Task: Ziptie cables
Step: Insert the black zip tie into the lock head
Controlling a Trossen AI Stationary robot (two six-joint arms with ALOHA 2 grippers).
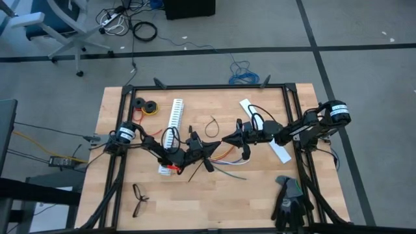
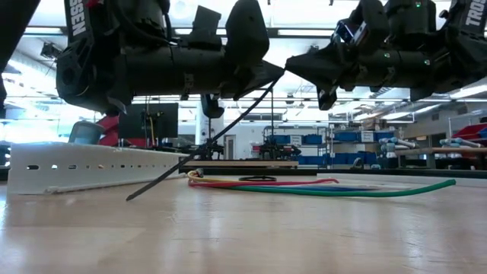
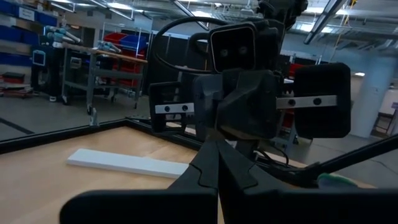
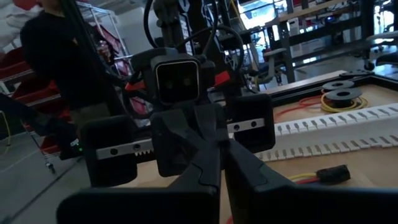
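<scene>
Grippers are facing each other tip to tip above the table's middle, just beside the white slotted strip (image 1: pixel 173 123). Left gripper (image 1: pixel 212 145) is pinching a black ziptie (image 2: pixel 205 144) with closed fingers, the strip slanting down until its tip is touching the wood. Right gripper (image 1: pixel 227 138) is sitting with fingers closed; what it is clamping cannot be told. Cables (image 2: pixel 319 186) are lying loose on the wood beyond the strip, under both grippers.
</scene>
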